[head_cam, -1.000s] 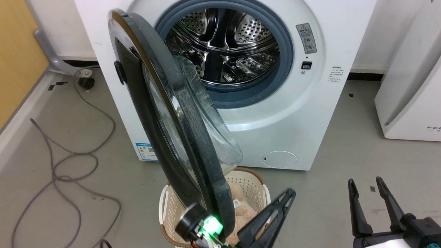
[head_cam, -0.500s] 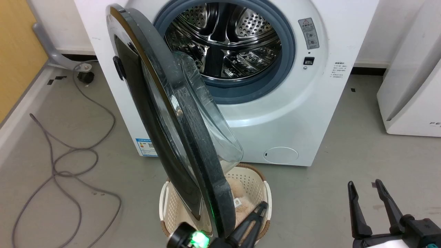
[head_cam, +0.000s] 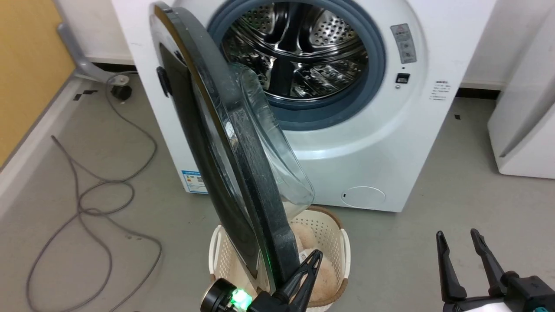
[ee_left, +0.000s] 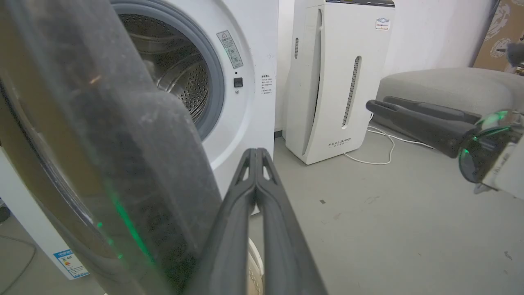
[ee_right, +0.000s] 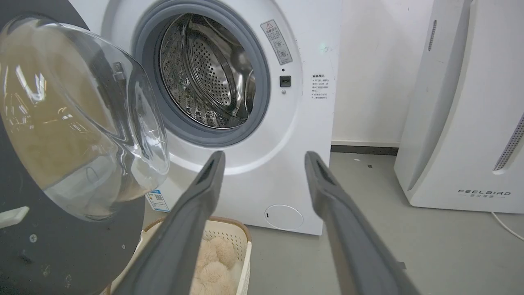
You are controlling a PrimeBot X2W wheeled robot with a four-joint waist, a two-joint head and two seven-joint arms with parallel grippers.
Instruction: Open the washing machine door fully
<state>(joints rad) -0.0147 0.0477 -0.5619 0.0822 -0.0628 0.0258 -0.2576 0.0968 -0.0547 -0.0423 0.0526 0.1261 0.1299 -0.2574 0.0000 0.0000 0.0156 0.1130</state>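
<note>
The white washing machine (head_cam: 368,143) stands ahead with its steel drum mouth uncovered. The washing machine door (head_cam: 243,173) hangs from the left side and points edge-on at me, about square to the machine's front. Its clear glass bowl (head_cam: 277,147) bulges to the right. My left gripper (head_cam: 318,253) is shut with nothing in it, close against the inner side of the door's lower free edge. In the left wrist view the door (ee_left: 123,164) looms just left of the shut left gripper (ee_left: 256,150). My right gripper (head_cam: 457,236) is open and apart from the door, aimed at the machine (ee_right: 303,135).
A white perforated basket (head_cam: 344,247) with fluffy beige stuff sits on the floor under the door's free edge. A white FEELBAIRD appliance (head_cam: 524,130) stands to the machine's right. Grey cables (head_cam: 86,203) loop over the floor on the left, by a wooden panel (head_cam: 26,65).
The head camera has shifted, sliding the picture right. My left gripper has drawn back down and left along the door's lower edge. The door's angle looks the same. The right gripper has stayed put.
</note>
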